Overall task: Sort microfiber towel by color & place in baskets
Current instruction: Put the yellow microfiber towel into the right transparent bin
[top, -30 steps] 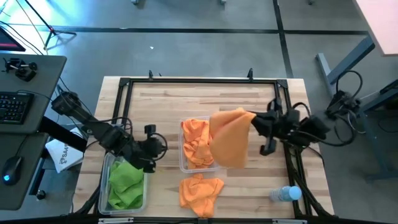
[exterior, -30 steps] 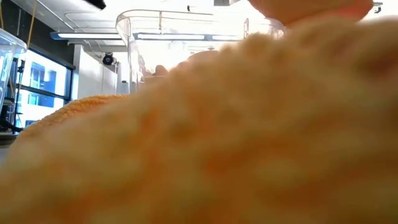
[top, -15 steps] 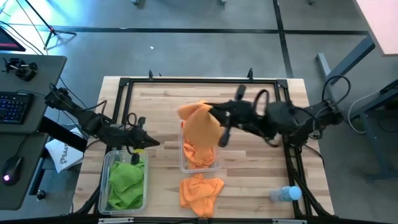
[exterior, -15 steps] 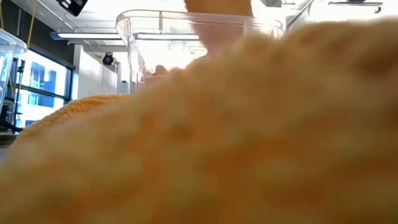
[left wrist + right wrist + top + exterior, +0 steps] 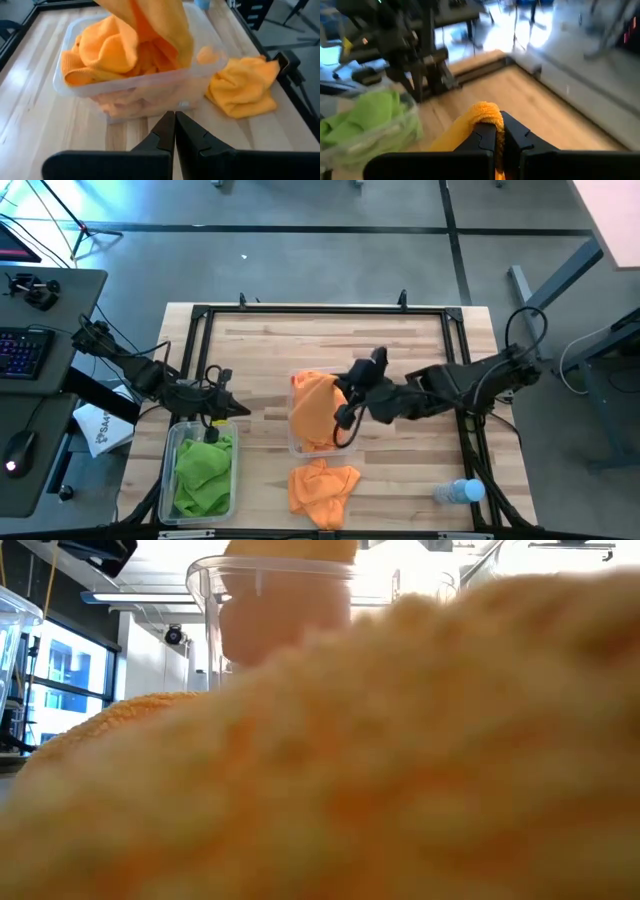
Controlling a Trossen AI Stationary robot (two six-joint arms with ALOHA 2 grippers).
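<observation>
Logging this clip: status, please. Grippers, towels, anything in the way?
Right gripper shut on orange towel, hanging over center basket. Left gripper shut, empty, beside green basket. One orange towel on table front. Nothing blocking.

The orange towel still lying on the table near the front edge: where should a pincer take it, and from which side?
Take the loose orange towel at a raised fold near its middle, coming straight down from above. It lies crumpled and low on the wood, clear of the basket, so side approaches would only push it.
</observation>
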